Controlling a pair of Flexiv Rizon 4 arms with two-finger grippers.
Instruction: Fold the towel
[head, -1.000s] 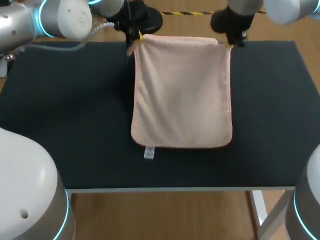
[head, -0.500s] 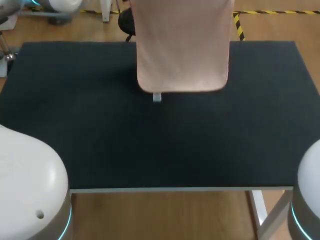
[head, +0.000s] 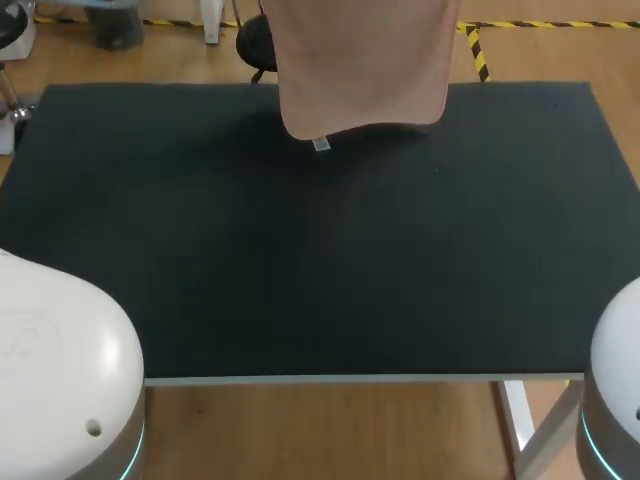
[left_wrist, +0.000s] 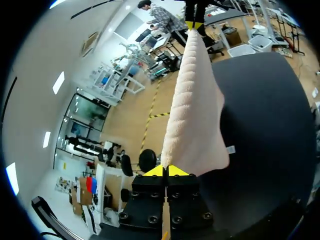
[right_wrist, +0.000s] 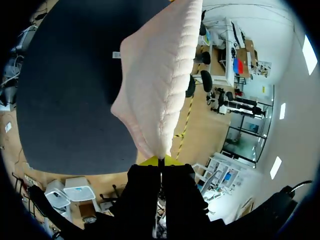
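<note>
A pale pink towel (head: 362, 70) hangs in the air over the far side of the black table (head: 300, 260), its lower edge and small white tag (head: 321, 145) just above the surface. Both arms are out of the head view above. In the left wrist view my left gripper (left_wrist: 165, 170) is shut on one top corner of the towel (left_wrist: 192, 120), which stretches ahead to my other gripper. In the right wrist view my right gripper (right_wrist: 160, 160) is shut on the other corner of the towel (right_wrist: 157, 85).
The white bases of my two arms (head: 60, 380) stand at the near corners of the table. A white table leg (head: 515, 410) shows below the front edge at the right.
Both grippers have lifted the towel off the table. Its lower edge has slid from mid-table toward the far edge, and the arms have risen out of the head view.
</note>
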